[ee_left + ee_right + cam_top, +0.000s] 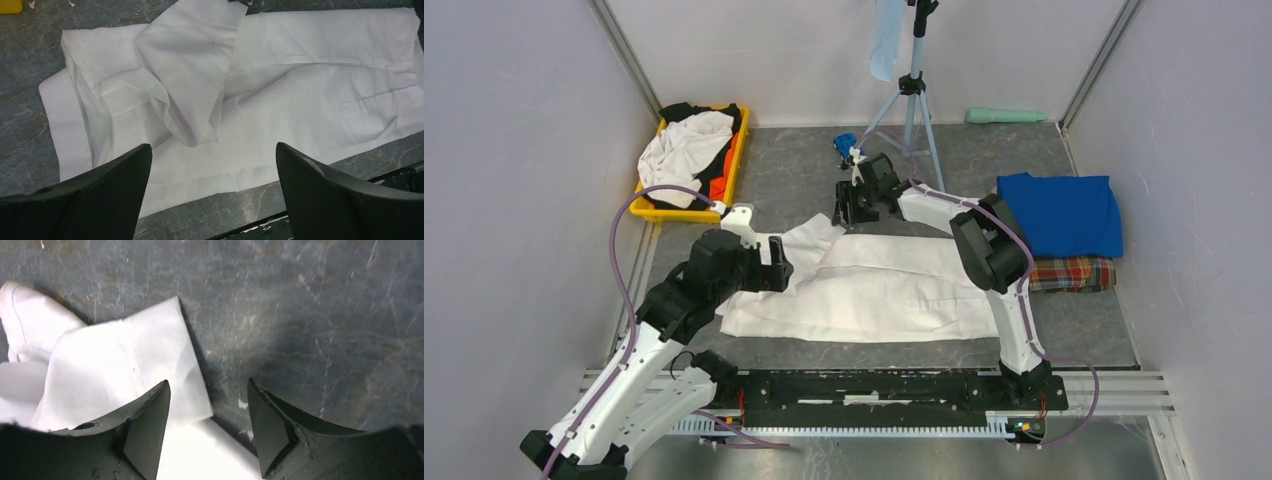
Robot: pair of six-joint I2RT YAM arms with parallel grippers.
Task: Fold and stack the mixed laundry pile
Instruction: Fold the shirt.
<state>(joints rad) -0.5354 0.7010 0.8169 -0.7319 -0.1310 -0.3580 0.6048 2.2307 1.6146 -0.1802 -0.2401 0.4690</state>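
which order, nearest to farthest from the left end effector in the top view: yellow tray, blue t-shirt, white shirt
From the left end effector:
1. white shirt, right beside it, spread mid-table.
2. yellow tray, back left by the wall.
3. blue T-shirt, folded on the far right.

Pale walls (514, 150) — grey marbled tabletop (794, 180)

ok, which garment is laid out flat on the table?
The white shirt mid-table; the blue T-shirt lies folded on the plaid cloth, the rest heaped in the yellow bin.
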